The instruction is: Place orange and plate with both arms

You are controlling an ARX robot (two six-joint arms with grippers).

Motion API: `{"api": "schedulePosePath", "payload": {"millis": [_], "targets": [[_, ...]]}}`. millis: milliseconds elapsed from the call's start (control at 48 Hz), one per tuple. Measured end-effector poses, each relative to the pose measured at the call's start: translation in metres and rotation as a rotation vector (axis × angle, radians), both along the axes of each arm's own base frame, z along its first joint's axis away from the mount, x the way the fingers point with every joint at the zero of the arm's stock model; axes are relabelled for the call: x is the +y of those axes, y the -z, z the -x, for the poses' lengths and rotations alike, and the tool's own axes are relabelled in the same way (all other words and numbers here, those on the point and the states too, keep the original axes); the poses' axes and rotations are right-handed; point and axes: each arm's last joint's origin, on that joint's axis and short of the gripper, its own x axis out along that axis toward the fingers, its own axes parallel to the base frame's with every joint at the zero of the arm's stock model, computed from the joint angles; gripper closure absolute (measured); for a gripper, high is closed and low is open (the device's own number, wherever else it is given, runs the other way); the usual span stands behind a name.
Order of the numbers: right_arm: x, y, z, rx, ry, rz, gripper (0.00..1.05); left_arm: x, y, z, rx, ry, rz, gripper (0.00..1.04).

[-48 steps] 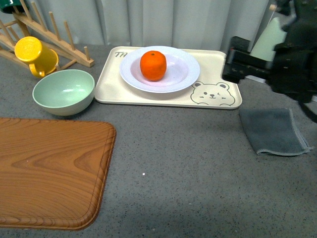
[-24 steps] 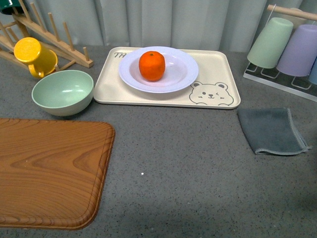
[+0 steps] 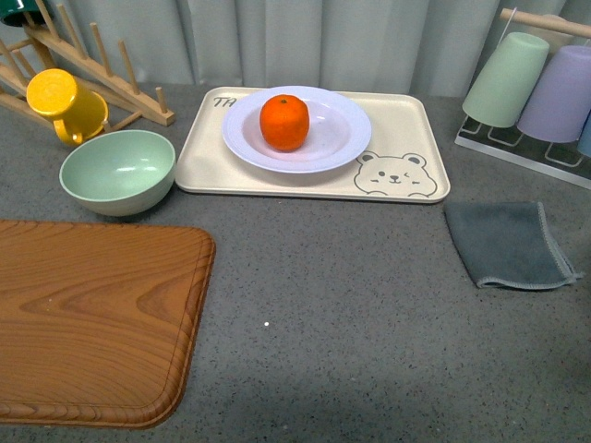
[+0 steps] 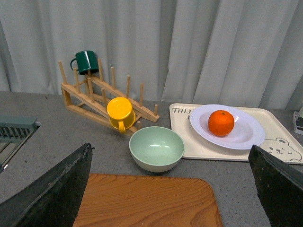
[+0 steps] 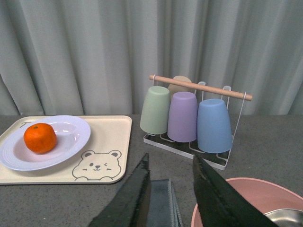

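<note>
The small round bright-orange mandarin (image 3: pixel 283 122) sits in the large white ridged plate (image 3: pixel 342 138), which rests on the beige rectangular bear tray (image 3: pixel 411 129) at the counter's (image 3: pixel 351 295) far side. Left pincer (image 4: pixel 170 189): fingers spread wide, empty. Right pincer (image 5: pixel 171 189): narrowly parted, empty, short of the grey folded cloth (image 3: pixel 508 242). Advisable: withdraw both arms clear, leaving the plate undisturbed.

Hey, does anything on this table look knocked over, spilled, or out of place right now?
Nothing stands out. The orange sits upright in the white plate, which lies flat on the bear tray. The green bowl stands upright, the grey cloth lies folded, and no spill shows.
</note>
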Motion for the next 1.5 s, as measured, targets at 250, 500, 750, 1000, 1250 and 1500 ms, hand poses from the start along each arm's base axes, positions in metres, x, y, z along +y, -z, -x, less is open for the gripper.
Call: {"api": "schedulePosePath", "payload": {"millis": [250, 500, 750, 1000, 1250, 1500], "targets": [[0.000, -0.010, 0.020, 0.013, -0.003, 0.001, 1.04, 0.000, 0.000, 0.000, 0.000, 0.000, 0.000, 0.06], [0.000, -0.014, 0.031, -0.004, -0.004, 0.001, 1.04, 0.000, 0.000, 0.000, 0.000, 0.000, 0.000, 0.06], [0.000, -0.015, 0.038, -0.008, -0.004, 0.001, 1.04, 0.000, 0.000, 0.000, 0.000, 0.000, 0.000, 0.06], [0.000, -0.016, 0.043, -0.010, -0.006, 0.001, 1.04, 0.000, 0.000, 0.000, 0.000, 0.000, 0.000, 0.06], [0.000, -0.015, 0.047, -0.010, -0.006, 0.001, 1.04, 0.000, 0.000, 0.000, 0.000, 0.000, 0.000, 0.06], [0.000, -0.012, 0.059, -0.002, -0.007, 0.002, 1.04, 0.000, 0.000, 0.000, 0.000, 0.000, 0.000, 0.06]]}}
